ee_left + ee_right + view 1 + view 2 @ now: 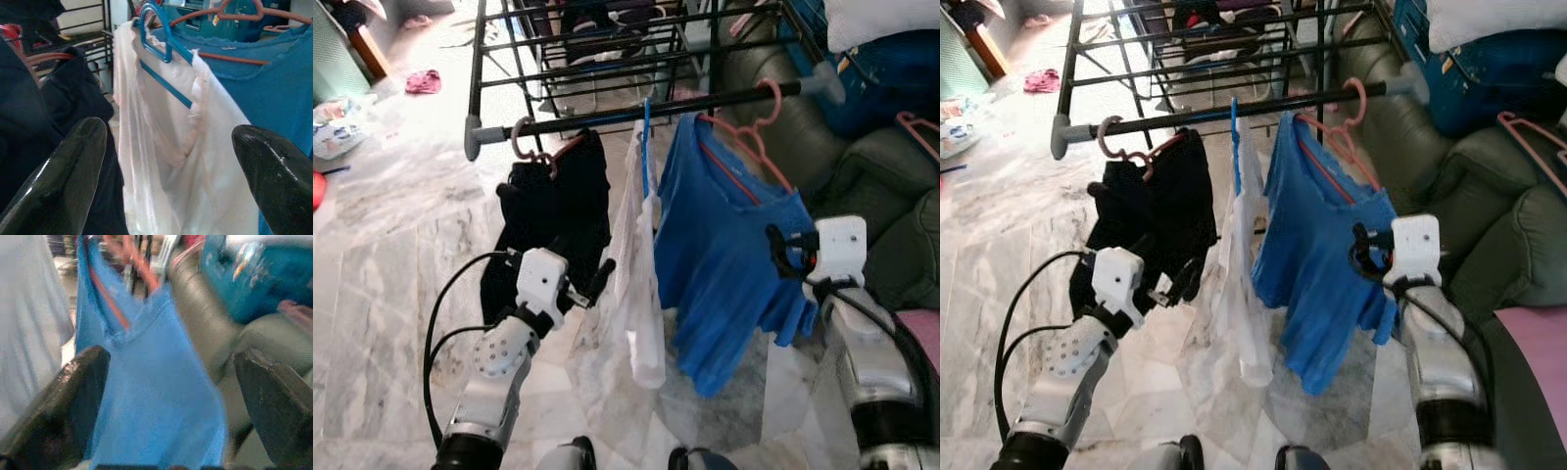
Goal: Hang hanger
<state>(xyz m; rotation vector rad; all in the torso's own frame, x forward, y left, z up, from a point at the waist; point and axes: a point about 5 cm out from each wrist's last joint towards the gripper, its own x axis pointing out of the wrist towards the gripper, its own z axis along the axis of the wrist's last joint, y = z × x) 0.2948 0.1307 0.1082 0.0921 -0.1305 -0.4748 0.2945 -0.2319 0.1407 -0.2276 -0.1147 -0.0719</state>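
A dark rail [607, 117] of the drying rack carries three hangers. A pink hanger [530, 147] holds a black garment [558, 211]. A blue hanger [646, 137] holds a white garment [641, 284]. A salmon hanger [754, 132] holds a blue shirt [724, 255]. My left gripper [599, 278] is open below the rail, between the black and white garments; in the left wrist view its fingers [73, 171] frame the white garment [171, 147] without touching it. My right gripper [781, 251] is open at the blue shirt's right edge, with the shirt [156, 382] just beyond its fingers.
A dark grey sofa [862, 166] stands close on the right, with a blue bag [881, 69] and another pink hanger [920, 132] on it. More rack bars [597, 44] run behind the rail. The marble floor [401, 245] stretches left, with a pink cloth [423, 81] far off.
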